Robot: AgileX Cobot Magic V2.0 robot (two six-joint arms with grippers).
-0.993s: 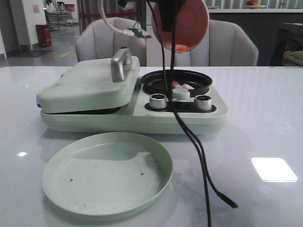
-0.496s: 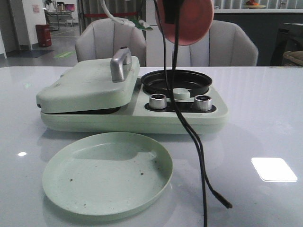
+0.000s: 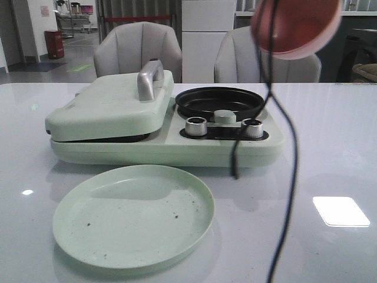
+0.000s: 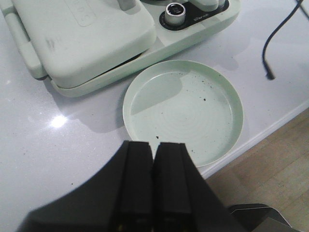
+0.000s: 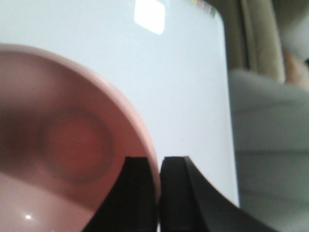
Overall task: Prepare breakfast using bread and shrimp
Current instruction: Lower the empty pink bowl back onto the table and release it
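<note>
pink bowl (image 5: 63, 159) rim sits pinched in right end effector (image 5: 159, 193); left end effector (image 4: 153, 188) pressed together.

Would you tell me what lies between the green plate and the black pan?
In the front view, the cooker's control strip with two silver knobs lies between the green plate and the black pan.

Pink bowl (image 3: 296, 26) top cropped, black pan (image 3: 220, 102) interior hidden, shrimp unseen

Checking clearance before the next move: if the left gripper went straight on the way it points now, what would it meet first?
Most likely the empty green plate: in the left wrist view it lies directly ahead of the left gripper, whose fingers are shut. Depth is unclear, so it might meet the plate's near rim or the white table first.
</note>
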